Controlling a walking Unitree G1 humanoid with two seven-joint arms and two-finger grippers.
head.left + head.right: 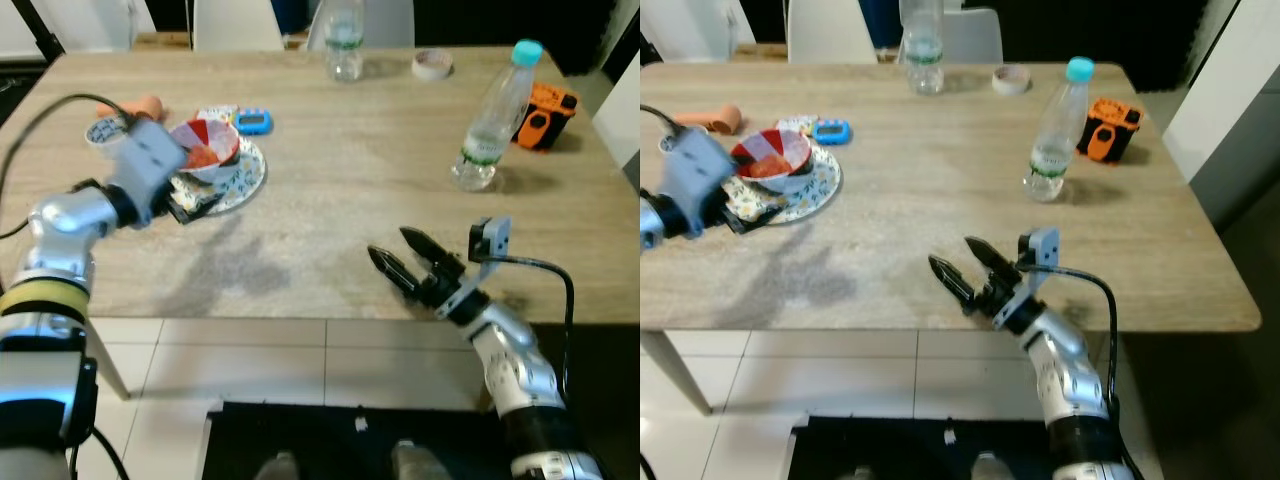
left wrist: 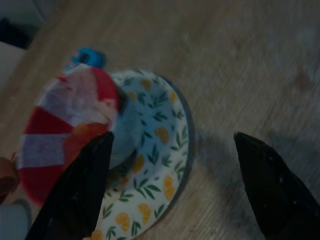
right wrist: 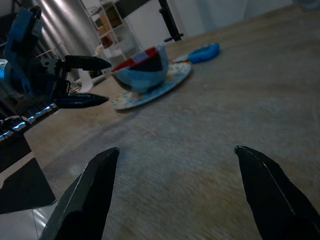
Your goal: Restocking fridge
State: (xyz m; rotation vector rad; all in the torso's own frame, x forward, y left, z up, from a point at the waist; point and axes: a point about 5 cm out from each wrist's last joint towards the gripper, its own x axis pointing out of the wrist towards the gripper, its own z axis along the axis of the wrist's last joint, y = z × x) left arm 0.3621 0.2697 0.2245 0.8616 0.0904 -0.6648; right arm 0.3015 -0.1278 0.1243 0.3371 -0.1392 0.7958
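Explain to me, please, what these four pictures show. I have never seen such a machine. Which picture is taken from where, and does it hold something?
This is a humanoid robot with two silver arms; each ends in a tool of two black fingers. Two pictures come from cameras in its head, looking down at a wooden table. The other two come from cameras on its wrists, looking along the fingers.

On the table lie a patterned plate with a red and white bowl on it, two clear bottles, a roll of tape, an orange device and a small blue gadget.

The left tool is open at the plate's edge. The right tool is open over bare table. Neither holds anything.
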